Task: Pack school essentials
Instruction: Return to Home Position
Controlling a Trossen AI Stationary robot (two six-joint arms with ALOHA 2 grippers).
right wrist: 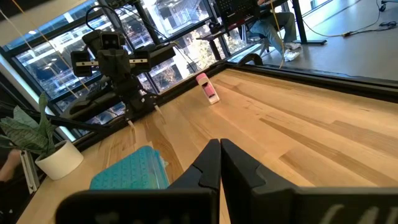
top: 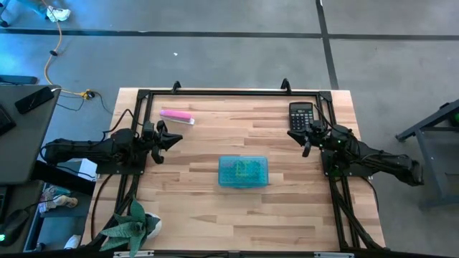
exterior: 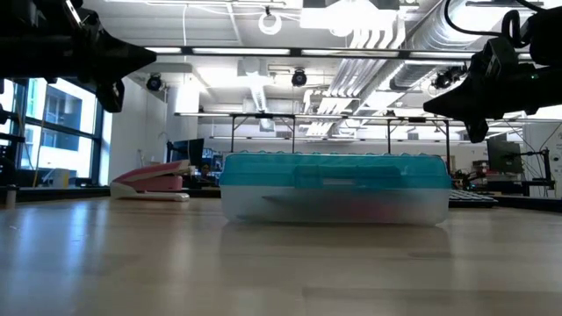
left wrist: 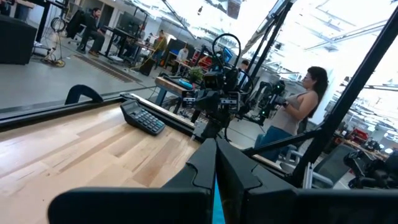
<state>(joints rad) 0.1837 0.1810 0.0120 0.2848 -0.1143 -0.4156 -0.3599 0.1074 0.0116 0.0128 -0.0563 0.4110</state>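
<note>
A teal translucent case [top: 243, 171] lies flat on its underside at the table's middle with its lid down; it also shows in the low view [exterior: 334, 189] and the right wrist view [right wrist: 130, 171]. Yellow-green shapes show faintly through the lid, but I cannot tell single stationery items apart. No loose scissors, pencils, pen, eraser or sticky pad are in view. My left gripper [top: 174, 137] [left wrist: 216, 155] hovers shut by the left edge, pointing toward the case. My right gripper [top: 297, 136] [right wrist: 221, 152] hovers shut by the right edge, near the calculator.
A black calculator [top: 301, 116] [left wrist: 143, 117] lies at the far right. A pink-and-white bar [top: 176, 115] [right wrist: 208, 88] lies at the far left. A potted plant [top: 133, 228] stands at the near left corner. Bare wood surrounds the case. A person [left wrist: 305, 106] stands beyond the table.
</note>
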